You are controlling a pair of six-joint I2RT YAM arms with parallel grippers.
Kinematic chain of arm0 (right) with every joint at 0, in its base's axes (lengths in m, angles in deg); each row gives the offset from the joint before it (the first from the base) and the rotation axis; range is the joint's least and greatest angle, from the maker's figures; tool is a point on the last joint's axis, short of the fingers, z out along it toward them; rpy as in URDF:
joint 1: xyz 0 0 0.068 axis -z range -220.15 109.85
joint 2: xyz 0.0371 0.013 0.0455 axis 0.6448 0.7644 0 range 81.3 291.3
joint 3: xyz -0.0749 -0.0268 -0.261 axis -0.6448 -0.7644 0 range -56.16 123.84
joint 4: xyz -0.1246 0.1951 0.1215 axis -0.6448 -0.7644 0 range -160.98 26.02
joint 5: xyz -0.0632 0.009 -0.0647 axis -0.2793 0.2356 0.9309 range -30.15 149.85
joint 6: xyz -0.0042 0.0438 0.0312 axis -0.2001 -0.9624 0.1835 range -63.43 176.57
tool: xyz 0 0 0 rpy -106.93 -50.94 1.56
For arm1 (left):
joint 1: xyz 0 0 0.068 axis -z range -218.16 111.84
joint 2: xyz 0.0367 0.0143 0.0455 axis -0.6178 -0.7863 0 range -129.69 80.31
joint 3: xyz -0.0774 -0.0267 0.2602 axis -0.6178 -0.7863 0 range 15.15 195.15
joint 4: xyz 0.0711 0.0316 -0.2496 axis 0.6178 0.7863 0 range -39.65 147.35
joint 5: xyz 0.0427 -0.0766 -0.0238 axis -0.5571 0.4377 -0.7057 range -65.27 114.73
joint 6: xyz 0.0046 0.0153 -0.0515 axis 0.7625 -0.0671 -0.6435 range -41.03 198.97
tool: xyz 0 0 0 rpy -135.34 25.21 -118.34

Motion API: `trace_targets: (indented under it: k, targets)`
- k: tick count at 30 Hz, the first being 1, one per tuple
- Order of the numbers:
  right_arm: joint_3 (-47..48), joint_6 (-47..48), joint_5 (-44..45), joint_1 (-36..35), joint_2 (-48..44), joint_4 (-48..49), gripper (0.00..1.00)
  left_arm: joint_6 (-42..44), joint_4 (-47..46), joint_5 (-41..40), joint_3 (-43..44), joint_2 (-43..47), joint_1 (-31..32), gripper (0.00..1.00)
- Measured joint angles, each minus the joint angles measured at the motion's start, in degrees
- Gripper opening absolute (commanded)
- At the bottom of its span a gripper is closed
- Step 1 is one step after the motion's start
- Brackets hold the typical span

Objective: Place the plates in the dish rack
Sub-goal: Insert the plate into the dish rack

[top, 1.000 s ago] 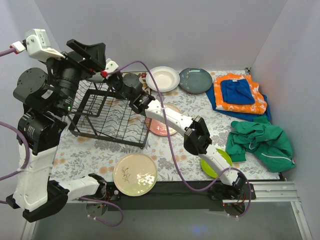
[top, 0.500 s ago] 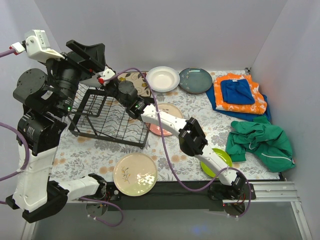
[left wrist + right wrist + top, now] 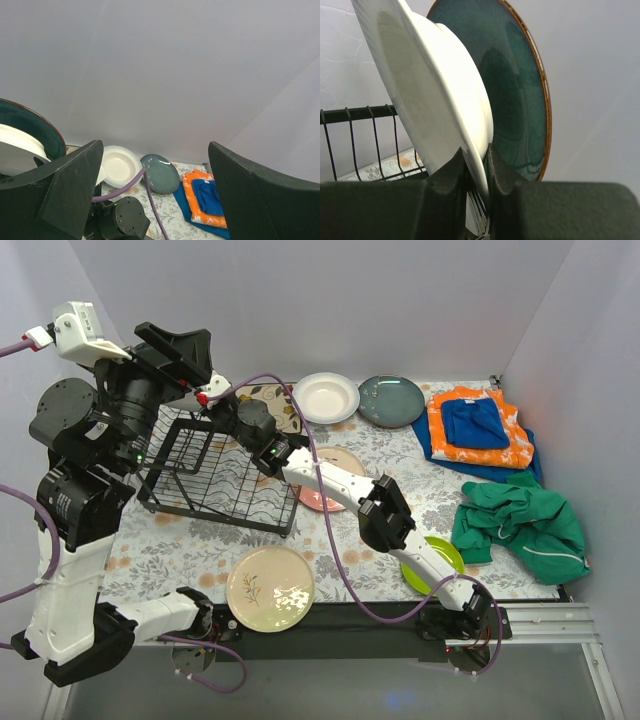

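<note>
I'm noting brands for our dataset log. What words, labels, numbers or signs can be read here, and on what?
None can be read. The cream plate bears only a leaf sprig. The white plate in the right gripper and the dark blue-grey plate behind it are plain. The dish rack shows no legible marking.

A surface (image 3: 190, 542) covered in a pale floral-print cloth fills the floor of a plain, light grey walled enclosure (image 3: 400, 300). At its far right corner lies an orange cloth (image 3: 510, 447) with white patches, spread flat over a larger dark blue cloth (image 3: 424, 444) whose edges show around it. A small, neatly folded bright blue cloth (image 3: 475, 422) sits on top of the orange one. Just nearer along the right side, a green garment (image 3: 520, 525) lies crumpled in a loose heap, touching the dark blue cloth's corner.
</note>
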Motion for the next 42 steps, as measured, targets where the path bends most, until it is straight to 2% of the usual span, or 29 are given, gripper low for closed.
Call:
trace_targets:
  k: [42]
  targets:
    - [2.1, -0.1, 1.0, 0.1, 0.0, 0.4, 0.01, -0.1, -1.0, -0.9, -2.6, 1.8, 0.0, 0.84]
